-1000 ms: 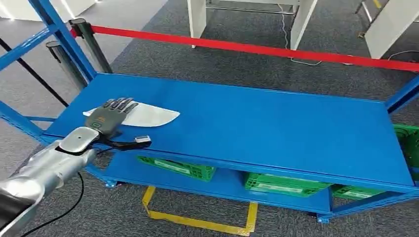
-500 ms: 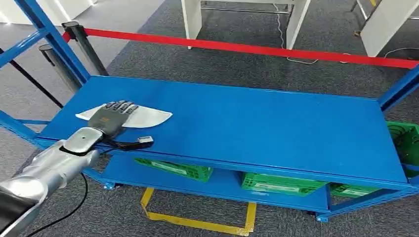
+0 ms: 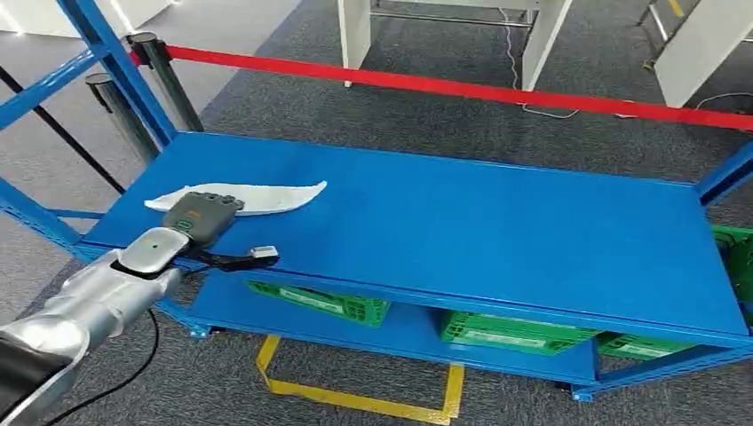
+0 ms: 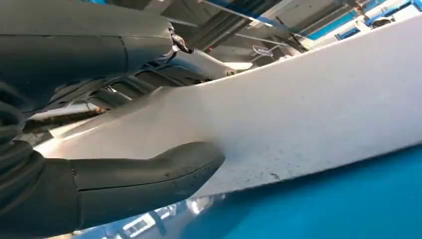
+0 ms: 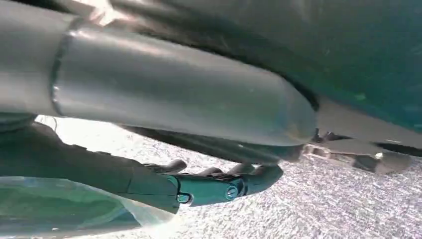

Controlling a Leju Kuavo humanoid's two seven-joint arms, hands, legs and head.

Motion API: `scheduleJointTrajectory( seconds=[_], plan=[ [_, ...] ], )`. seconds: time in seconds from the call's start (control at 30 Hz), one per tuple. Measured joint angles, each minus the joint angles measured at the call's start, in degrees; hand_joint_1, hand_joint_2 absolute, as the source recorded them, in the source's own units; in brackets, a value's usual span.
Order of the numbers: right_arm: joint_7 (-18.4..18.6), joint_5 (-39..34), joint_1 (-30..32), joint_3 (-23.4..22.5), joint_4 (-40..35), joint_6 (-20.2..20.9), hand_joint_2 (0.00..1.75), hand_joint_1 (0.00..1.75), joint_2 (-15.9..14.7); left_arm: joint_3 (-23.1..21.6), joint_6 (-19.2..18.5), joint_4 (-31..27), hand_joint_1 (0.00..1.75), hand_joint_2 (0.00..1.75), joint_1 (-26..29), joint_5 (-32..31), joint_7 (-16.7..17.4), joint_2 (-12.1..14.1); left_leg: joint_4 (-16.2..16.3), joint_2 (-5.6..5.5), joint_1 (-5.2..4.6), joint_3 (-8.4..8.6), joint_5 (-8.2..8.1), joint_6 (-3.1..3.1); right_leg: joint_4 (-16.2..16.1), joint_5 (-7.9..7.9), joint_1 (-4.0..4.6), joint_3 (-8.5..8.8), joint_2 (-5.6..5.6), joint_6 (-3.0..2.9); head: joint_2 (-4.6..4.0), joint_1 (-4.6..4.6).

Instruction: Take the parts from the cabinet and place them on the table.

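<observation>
The robot's silver left arm reaches from the lower left corner of the head view onto a blue metal shelf rack (image 3: 462,231). Its grey left hand (image 3: 202,216) rests on the near edge of a flat white curved part (image 3: 266,195), a thin leaf-shaped piece that lies on the rack's top shelf near its left end. In the left wrist view the thick grey thumb (image 4: 144,177) presses against one face of the white part (image 4: 298,124) while the darker fingers (image 4: 149,79) lie on the other face, so the hand is gripping the part. One long edge of the part touches the blue shelf surface in that view.

Beyond the rack's left end stand two grey stanchion posts (image 3: 164,80) carrying a red barrier belt (image 3: 462,89) that runs across the grey carpet behind the rack. On the rack's lower shelf sit green plastic crates (image 3: 506,333).

The right wrist view shows the right hand (image 5: 199,186) with dark fingers (image 5: 249,181) curled inward, holding nothing, above speckled grey floor.
</observation>
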Motion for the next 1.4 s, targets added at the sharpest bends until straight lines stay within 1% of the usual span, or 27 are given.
scheduleJointTrajectory(
  seconds=[0.07,0.13,0.2,0.27,0.3,0.33,0.37,0.4,0.47,0.5,0.53,0.63,0.7,0.73,0.8,0.83,0.87,0.9,0.97,1.0,1.03,1.13,1.2,1.23,1.33,1.37,1.4],
  plan=[
    [-0.04,0.00,0.09,-0.02,0.00,0.00,0.00,0.00,0.00,0.17,-0.15,0.07,1.75,1.75,-0.20,-0.13,0.02,0.02,0.45,0.02,-0.12,-0.43,0.06,-0.51,-0.47,0.45,0.10,0.13,0.17,-0.17,0.00,-0.13],
    [-0.07,-0.02,0.33,-0.02,0.00,-0.09,0.00,0.00,0.00,0.33,-0.53,0.13,1.75,1.75,-0.21,-0.13,0.02,-0.09,0.32,-0.02,-0.05,-0.28,0.13,-0.98,-0.57,0.56,0.10,0.18,0.13,-0.76,0.00,-0.11],
    [-0.07,-0.02,0.29,-0.02,0.00,-0.09,0.00,0.00,0.02,0.39,-0.72,0.20,1.75,1.75,-0.23,-0.22,0.00,0.00,2.25,0.02,0.07,-1.01,-1.70,-1.58,-0.83,0.83,-0.28,0.39,0.02,-1.41,0.00,-0.42],
    [-0.17,-0.02,0.18,-0.02,0.00,-0.17,0.00,0.00,0.04,0.52,-0.90,0.33,1.75,1.75,-0.19,-0.30,0.13,0.09,11.03,0.02,0.26,-4.78,-6.22,-2.12,-0.83,0.80,-0.27,0.39,0.02,-1.76,0.00,-0.48],
    [-0.17,-0.02,0.23,-0.02,0.00,-0.26,0.00,0.00,0.04,0.52,-0.88,0.44,1.75,1.75,-0.03,-0.63,0.41,0.09,15.45,0.02,0.27,-6.81,-7.83,-2.26,-0.82,0.78,-0.27,0.38,0.02,-1.79,0.00,-0.50],
    [-0.17,-0.02,0.31,-0.02,0.00,-0.39,0.00,0.00,0.04,0.52,-0.72,0.50,1.75,1.75,0.20,-0.70,0.63,0.09,18.12,0.02,0.31,-8.10,-8.28,-2.31,-0.81,0.76,-0.26,0.41,0.03,-1.81,0.00,-0.50],
    [-0.17,-0.02,0.36,-0.02,0.00,-0.42,0.00,0.00,0.04,0.59,-0.30,0.57,1.75,1.75,0.36,-0.76,0.79,0.09,17.81,0.02,0.37,-8.03,-7.28,-2.29,-0.80,0.75,-0.27,0.48,0.05,-1.81,0.00,-0.50],
    [-0.22,0.00,0.34,-0.02,0.00,-0.44,0.00,0.00,0.04,0.78,0.34,0.61,1.75,1.75,0.39,-0.76,0.72,0.09,15.32,0.02,0.38,-7.02,-5.25,-2.20,-0.79,0.70,-0.27,0.57,0.08,-1.78,0.00,-0.50],
    [-0.37,0.00,0.32,-0.02,0.00,-0.63,0.00,0.00,0.04,1.60,3.15,0.61,1.75,1.75,0.48,0.99,-1.12,0.09,5.36,0.03,0.38,-2.56,0.26,-1.79,-0.78,0.50,-0.27,0.94,0.11,-1.64,0.00,-0.50],
    [-0.44,0.02,0.36,-0.02,0.00,-0.90,0.00,0.00,0.07,2.56,5.91,0.61,1.75,1.75,0.75,3.00,-2.72,0.07,1.98,0.01,0.32,-1.10,0.88,-1.60,-0.77,0.35,-0.19,0.86,0.11,-1.44,0.00,-0.46],
    [-0.48,0.02,0.24,-0.02,0.02,-1.18,0.00,0.00,0.07,3.76,8.73,0.52,1.75,1.75,1.03,5.17,-4.40,-0.13,0.78,0.00,0.09,-0.47,0.49,-1.49,-0.49,0.27,0.16,0.59,0.29,-1.18,0.00,-0.50],
    [-0.37,0.00,0.35,-0.02,0.00,-1.84,0.00,0.00,0.07,9.32,13.53,-3.27,1.75,1.75,4.02,11.70,-12.39,-1.36,0.55,0.03,-0.14,-0.68,0.03,-0.80,-0.86,0.52,-0.07,0.44,0.22,-0.32,0.00,-0.44],
    [-0.04,-0.04,0.35,-0.04,0.00,-2.47,0.00,0.00,0.07,16.54,14.23,-8.32,1.75,1.75,6.49,15.82,-19.51,-3.55,-0.19,0.12,0.23,-0.34,0.47,0.08,0.55,-1.09,-0.14,-0.53,0.14,0.29,0.00,-0.33],
    [0.24,-0.04,0.33,-0.04,0.00,-2.75,0.00,0.00,0.11,20.34,14.47,-10.63,1.75,1.75,7.56,19.84,-23.29,-5.41,-0.18,0.07,0.23,-0.40,0.48,0.51,3.96,-3.15,-0.14,-1.96,0.13,0.40,0.00,0.00],
    [0.61,-0.04,0.34,-0.04,0.00,-3.06,0.00,0.00,0.13,24.55,14.58,-14.74,1.75,1.75,10.01,25.58,-26.10,-7.65,-0.15,0.08,0.09,-0.33,0.41,0.64,13.04,-6.83,-0.15,-6.29,0.15,0.56,0.00,0.00],
    [0.68,-0.04,0.37,-0.07,0.00,-3.17,0.00,0.00,0.15,25.60,14.56,-16.60,1.75,1.75,11.24,26.71,-26.05,-8.48,-0.08,0.19,0.00,-0.34,0.36,0.72,16.28,-7.63,-0.13,-8.09,0.13,0.66,0.00,0.07],
    [0.70,0.00,0.31,-0.07,0.00,-3.21,0.00,0.00,0.17,26.52,14.29,-18.28,1.75,1.75,12.45,28.09,-26.03,-9.14,-0.06,0.30,-0.05,-0.33,0.33,0.74,16.94,-7.05,-0.13,-8.65,0.07,0.68,0.00,-0.04],
    [0.88,0.09,0.25,-0.07,0.00,-3.28,0.00,0.00,0.20,27.08,13.33,-20.09,1.75,1.75,13.50,30.50,-26.27,-9.79,-0.03,0.32,-0.06,-0.31,0.30,0.75,14.75,-5.17,-0.13,-7.78,0.04,0.64,0.00,0.04],
    [1.29,0.46,0.25,-0.07,0.00,-3.45,0.00,0.00,0.26,27.21,10.54,-25.38,1.75,1.75,16.25,37.33,-27.32,-10.64,0.06,0.28,-0.04,-0.17,0.17,0.64,5.17,-0.03,-0.17,-3.13,0.02,0.39,0.00,0.02],
    [1.44,0.55,0.32,-0.07,0.00,-3.54,0.00,0.00,0.26,27.21,9.22,-28.36,1.75,1.75,17.78,40.62,-27.45,-11.04,0.16,0.22,-0.04,-0.17,0.04,0.48,0.87,1.22,-0.19,-1.03,0.02,0.25,0.00,0.02],
    [1.53,0.57,0.43,-0.11,0.00,-3.58,0.00,0.00,0.42,27.17,7.51,-31.97,1.75,1.75,19.63,44.16,-27.67,-11.63,0.59,-0.01,-0.50,-0.46,-0.16,0.16,-0.71,0.37,-0.10,0.58,0.10,0.21,0.00,0.07],
    [1.53,0.72,0.56,-0.15,0.00,-3.65,0.00,0.00,0.68,25.75,1.59,-42.31,1.75,1.75,25.70,53.49,-29.12,-13.07,0.32,0.01,-0.24,-0.44,0.13,-0.57,-0.47,0.33,0.11,0.19,0.39,-0.33,0.00,-0.11],
    [1.62,0.64,0.63,-0.20,0.00,-3.85,0.00,0.00,0.90,24.78,-0.15,-47.57,1.75,1.75,28.35,55.87,-29.66,-13.57,1.25,0.00,-0.10,-0.73,-0.95,-1.22,-0.91,0.71,-0.33,0.51,0.30,-0.97,0.00,-0.04],
    [1.84,0.35,0.59,-0.28,0.00,-4.26,0.00,0.00,1.11,24.18,-1.41,-50.00,1.75,1.75,29.12,57.19,-30.12,-13.99,3.75,0.04,-0.05,-1.72,-2.80,-1.52,-0.91,0.66,-0.34,0.55,0.21,-1.25,0.00,-0.37],
    [2.56,-0.44,0.49,-0.98,0.00,-4.66,0.00,0.00,1.42,22.31,-5.21,-55.44,1.75,1.75,32.31,62.26,-30.80,-14.93,16.77,0.04,0.18,-6.97,-9.17,-2.02,-0.81,0.87,-0.29,0.60,-0.08,-1.59,0.00,-0.33],
    [2.56,-0.85,0.56,-1.18,0.00,-4.63,0.00,0.00,1.46,21.49,-6.55,-56.91,1.75,1.75,33.45,63.67,-30.84,-15.28,18.00,0.04,0.24,-7.28,-9.34,-2.05,-0.80,0.88,-0.29,0.60,-0.07,-1.58,0.00,-0.33],
    [2.21,-1.73,0.57,-1.44,0.00,-4.48,0.00,0.00,1.49,20.65,-8.47,-58.08,1.75,1.75,34.45,65.05,-30.84,-15.59,16.71,0.04,0.31,-6.40,-8.16,-1.99,-0.79,0.89,-0.29,0.59,-0.06,-1.57,0.00,-0.35]
  ],
)
